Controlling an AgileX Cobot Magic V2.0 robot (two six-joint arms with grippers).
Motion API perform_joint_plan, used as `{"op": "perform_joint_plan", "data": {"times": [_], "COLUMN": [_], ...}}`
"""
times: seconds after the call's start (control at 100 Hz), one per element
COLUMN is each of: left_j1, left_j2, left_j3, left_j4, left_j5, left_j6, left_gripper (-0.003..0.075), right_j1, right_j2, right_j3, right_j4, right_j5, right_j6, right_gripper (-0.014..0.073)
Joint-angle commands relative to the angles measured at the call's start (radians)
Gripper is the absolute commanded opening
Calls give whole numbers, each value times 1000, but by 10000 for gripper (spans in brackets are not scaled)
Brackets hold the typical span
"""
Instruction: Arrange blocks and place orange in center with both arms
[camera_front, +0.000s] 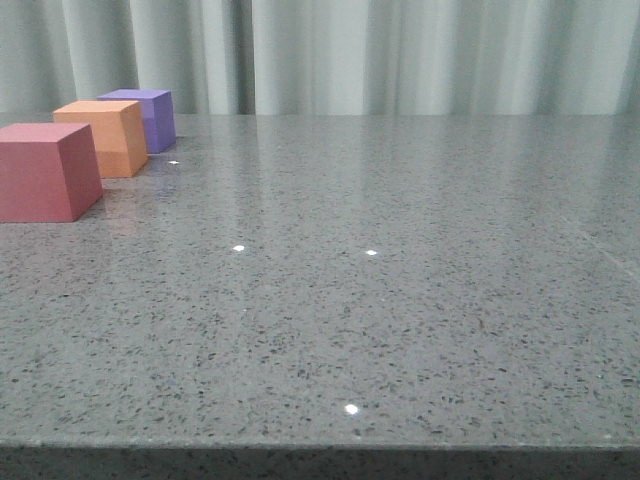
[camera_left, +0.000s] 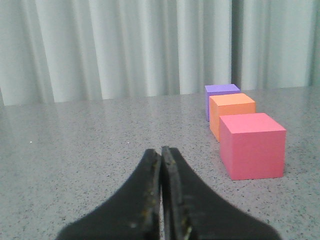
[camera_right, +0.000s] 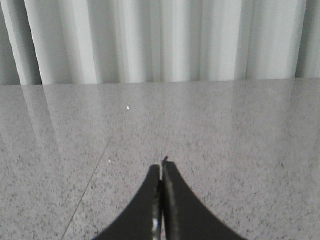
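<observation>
Three cubes stand in a row at the far left of the table in the front view: a red block (camera_front: 42, 172) nearest, the orange block (camera_front: 105, 137) between, and a purple block (camera_front: 143, 118) farthest. The left wrist view shows the same row, red (camera_left: 252, 146), orange (camera_left: 231, 111), purple (camera_left: 221, 91), off to one side and ahead of my left gripper (camera_left: 161, 150), which is shut with nothing in it. My right gripper (camera_right: 162, 166) is also shut and empty, over bare table with no block in its view. Neither gripper shows in the front view.
The grey speckled table (camera_front: 380, 280) runs to a pale pleated curtain (camera_front: 400, 55) at the back. Its front edge (camera_front: 320, 445) lies close to the camera.
</observation>
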Motion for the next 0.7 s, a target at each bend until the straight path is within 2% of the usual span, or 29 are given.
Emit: {"op": "perform_joint_plan", "data": {"times": [0.0, 0.69], "left_j1": [-8, -8], "left_j2": [-35, -35], "left_j3": [42, 42], "left_j4": [-3, -3], "left_j5": [-80, -80], "left_j6": [-9, -9], "left_gripper": [-20, -20], "right_j1": [-9, -10], "right_j2": [-7, -8], "right_j3": [17, 27], "right_j4": [8, 8], "right_j5": [-121, -131], "right_j6": [-7, -6], "right_gripper": [-69, -69]}}
